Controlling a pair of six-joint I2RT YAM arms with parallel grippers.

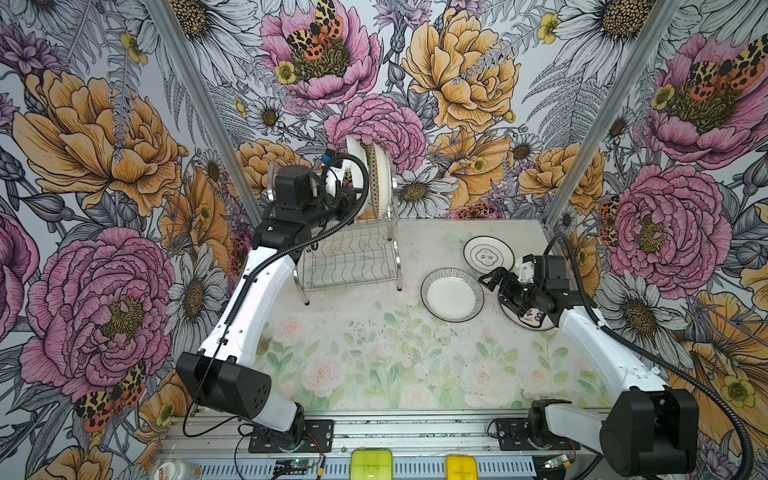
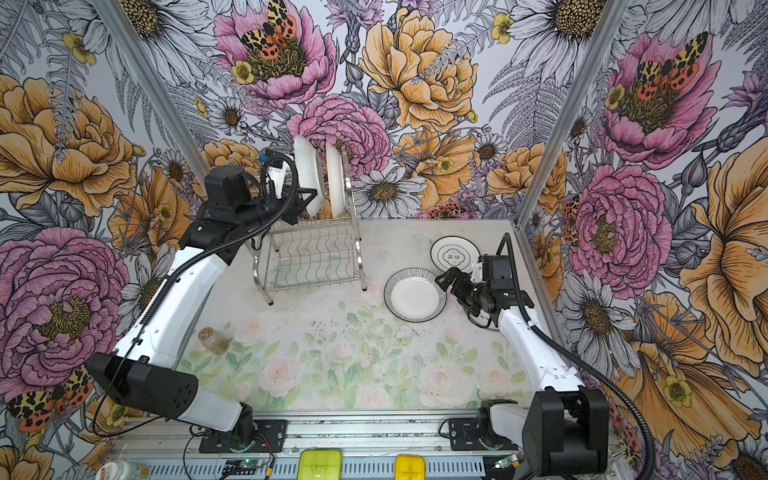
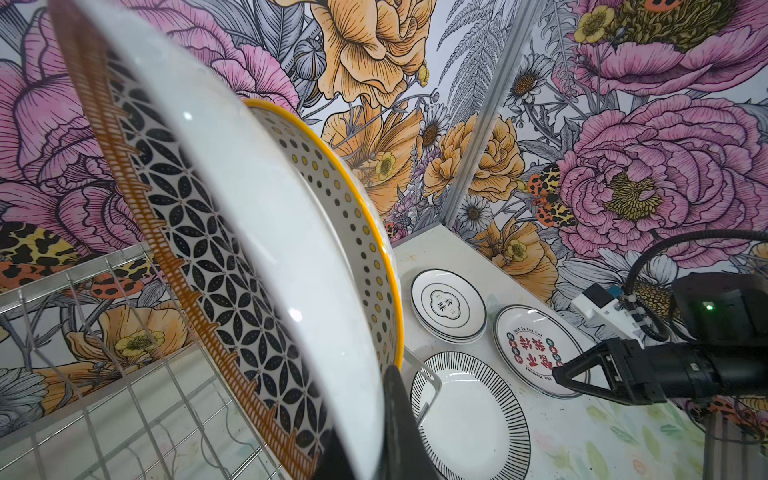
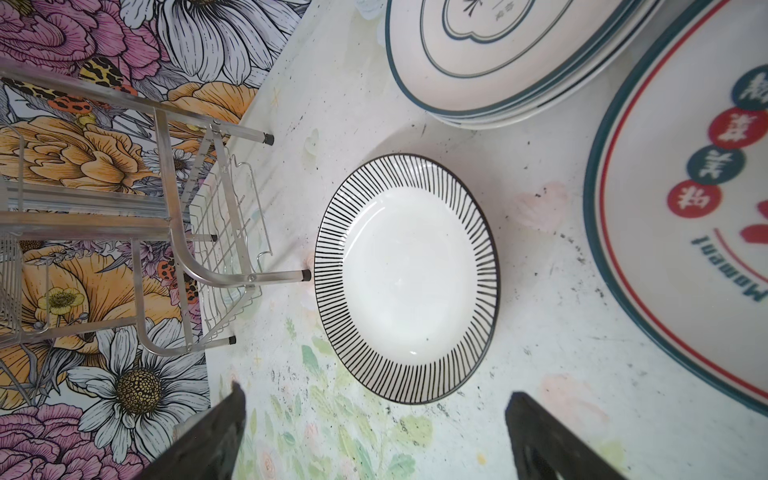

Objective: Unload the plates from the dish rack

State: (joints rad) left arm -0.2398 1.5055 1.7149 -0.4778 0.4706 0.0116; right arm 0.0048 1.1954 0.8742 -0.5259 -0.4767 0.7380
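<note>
The dish rack (image 1: 349, 257) stands at the back of the table. My left gripper (image 1: 351, 199) is shut on the lower rim of an upright plate (image 3: 270, 249) with black petals and an orange rim, over the rack's upper tier. A yellow-edged dotted plate (image 3: 357, 216) stands upright just to the right of it. On the table to the right lie a black-striped plate (image 1: 452, 294), a stack of dark-rimmed plates (image 1: 488, 254) and a red-character plate (image 3: 536, 349). My right gripper (image 4: 374, 415) hangs open and empty low over the table, beside the striped plate (image 4: 405, 274).
A small glass jar (image 2: 214, 340) lies on the table's left side near the left arm. Two yellow boxes (image 1: 371, 463) sit on the front rail. Flowered walls close the back and both sides. The rack's lower shelf (image 2: 309, 262) holds nothing.
</note>
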